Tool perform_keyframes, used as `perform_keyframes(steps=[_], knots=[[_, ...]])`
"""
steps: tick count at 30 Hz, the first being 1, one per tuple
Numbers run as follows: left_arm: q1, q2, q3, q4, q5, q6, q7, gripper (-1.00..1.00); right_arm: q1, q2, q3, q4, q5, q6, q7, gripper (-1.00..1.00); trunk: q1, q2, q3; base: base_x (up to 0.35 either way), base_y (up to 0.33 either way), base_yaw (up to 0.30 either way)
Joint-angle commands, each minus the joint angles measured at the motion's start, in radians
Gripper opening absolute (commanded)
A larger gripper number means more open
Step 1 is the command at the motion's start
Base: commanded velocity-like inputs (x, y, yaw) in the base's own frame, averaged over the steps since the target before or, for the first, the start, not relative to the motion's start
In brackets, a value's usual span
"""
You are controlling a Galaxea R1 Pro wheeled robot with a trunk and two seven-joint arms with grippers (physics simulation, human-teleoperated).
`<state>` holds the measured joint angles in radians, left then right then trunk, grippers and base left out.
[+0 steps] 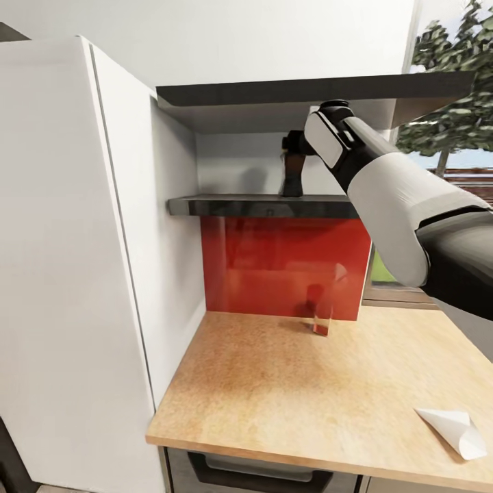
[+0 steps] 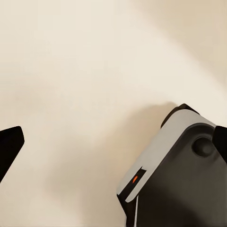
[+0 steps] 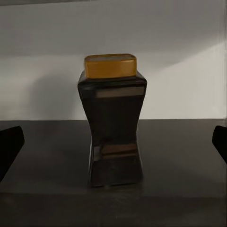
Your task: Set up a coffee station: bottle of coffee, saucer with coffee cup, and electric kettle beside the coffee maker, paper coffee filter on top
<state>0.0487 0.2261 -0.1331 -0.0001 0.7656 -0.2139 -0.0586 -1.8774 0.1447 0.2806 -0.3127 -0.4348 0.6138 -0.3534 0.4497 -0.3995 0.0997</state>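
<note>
On the dark kitchen shelf (image 1: 233, 205) stands the coffee bottle (image 1: 293, 181), a dark hourglass-shaped jar with an amber lid (image 3: 110, 65). My right arm reaches up to the shelf, and my right gripper (image 1: 293, 145) is at the bottle's upper part. In the right wrist view the right gripper (image 3: 115, 144) is open, its fingertips (image 3: 10, 146) at the two edges and the bottle (image 3: 113, 137) upright ahead between them, untouched. A white paper coffee filter (image 1: 455, 428) lies on the wooden countertop (image 1: 287, 390) at the front right. My left gripper's fingertip (image 2: 9, 147) shows over a beige surface, spread wide.
A tall white cabinet (image 1: 68, 260) stands left of the counter. A second dark shelf (image 1: 308, 92) hangs above the bottle. A red backsplash (image 1: 281, 270) backs the counter, with a small see-through object (image 1: 322, 318) in front of it. A window is at the right.
</note>
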Motion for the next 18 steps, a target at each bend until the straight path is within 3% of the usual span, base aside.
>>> perform_keyframes(steps=[1, 6, 18], knots=[[0.0, 0.0, -0.008, 0.0, 0.011, -0.002, -0.004, 1.0, 0.0, -0.001, 0.008, -0.001, 0.004, 0.002, -0.007, 1.0, 0.0, 0.0, 0.0, 0.0, 0.0, 0.034], [0.0, 0.0, -0.008, 0.0, 0.011, -0.002, -0.004, 1.0, 0.0, 0.001, 0.007, 0.002, 0.033, 0.001, -0.003, 1.0, 0.0, 0.0, -0.001, 0.0, 0.0, 0.016], [0.0, -0.001, -0.008, 0.0, 0.011, -0.002, -0.004, 1.0, 0.0, 0.004, 0.005, 0.013, 0.037, 0.001, 0.0, 1.0, 0.0, 0.0, -0.001, 0.009, 0.002, 0.001]])
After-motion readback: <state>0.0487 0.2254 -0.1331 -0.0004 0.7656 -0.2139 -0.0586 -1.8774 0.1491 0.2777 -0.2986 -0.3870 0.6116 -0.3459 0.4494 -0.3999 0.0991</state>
